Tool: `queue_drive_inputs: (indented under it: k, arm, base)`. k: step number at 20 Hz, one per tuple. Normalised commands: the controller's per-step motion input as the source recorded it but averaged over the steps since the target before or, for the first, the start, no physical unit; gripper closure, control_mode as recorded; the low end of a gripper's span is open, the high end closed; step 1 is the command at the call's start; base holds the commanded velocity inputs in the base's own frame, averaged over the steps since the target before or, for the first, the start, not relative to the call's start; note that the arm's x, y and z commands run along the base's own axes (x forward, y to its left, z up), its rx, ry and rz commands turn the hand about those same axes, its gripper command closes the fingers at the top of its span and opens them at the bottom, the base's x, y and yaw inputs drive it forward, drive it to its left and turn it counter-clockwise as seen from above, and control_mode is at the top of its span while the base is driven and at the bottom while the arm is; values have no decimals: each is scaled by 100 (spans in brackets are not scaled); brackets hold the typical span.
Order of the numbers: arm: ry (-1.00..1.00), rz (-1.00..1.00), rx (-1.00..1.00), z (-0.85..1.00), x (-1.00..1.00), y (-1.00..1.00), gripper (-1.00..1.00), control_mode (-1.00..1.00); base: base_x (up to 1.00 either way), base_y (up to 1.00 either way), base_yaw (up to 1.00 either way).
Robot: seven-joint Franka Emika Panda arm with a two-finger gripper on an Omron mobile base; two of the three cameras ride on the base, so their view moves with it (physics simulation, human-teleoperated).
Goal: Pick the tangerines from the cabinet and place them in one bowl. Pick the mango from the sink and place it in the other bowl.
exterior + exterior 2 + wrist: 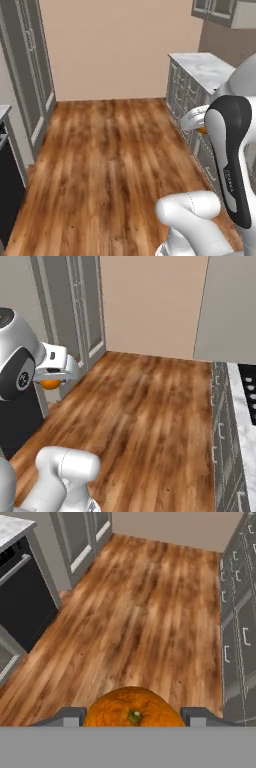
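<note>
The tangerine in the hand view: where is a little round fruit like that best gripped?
Across its widest middle, one finger on each side, as the hand grips this tangerine now. It is a smooth ball with its stem end facing the camera, so the flanks offer the surest hold.

Open wooden floor (135, 612) stretches ahead of me, a wide clear lane. Grey drawer fronts (240, 627) wall my right; a black appliance (22, 597) and tall cabinet doors (80, 537) crowd my left. A beige wall (115, 45) closes the far end.
</note>
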Motion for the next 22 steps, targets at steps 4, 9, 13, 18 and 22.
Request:
queue_drive_inputs:
  k: [4, 9, 13, 18, 22]
  arm:
    - [0, 0, 0, 0, 0, 0, 100, 100]
    - [0, 0, 0, 0, 0, 0, 100, 100]
    - [0, 0, 0, 0, 0, 0, 100, 100]
    - [0, 0, 0, 0, 0, 0, 100, 100]
    - [0, 0, 0, 0, 0, 0, 100, 100]
  base:
    - [0, 5, 50]
    - [0, 7, 50]
    - [0, 9, 50]
    - [0, 12, 50]
    - [0, 15, 50]
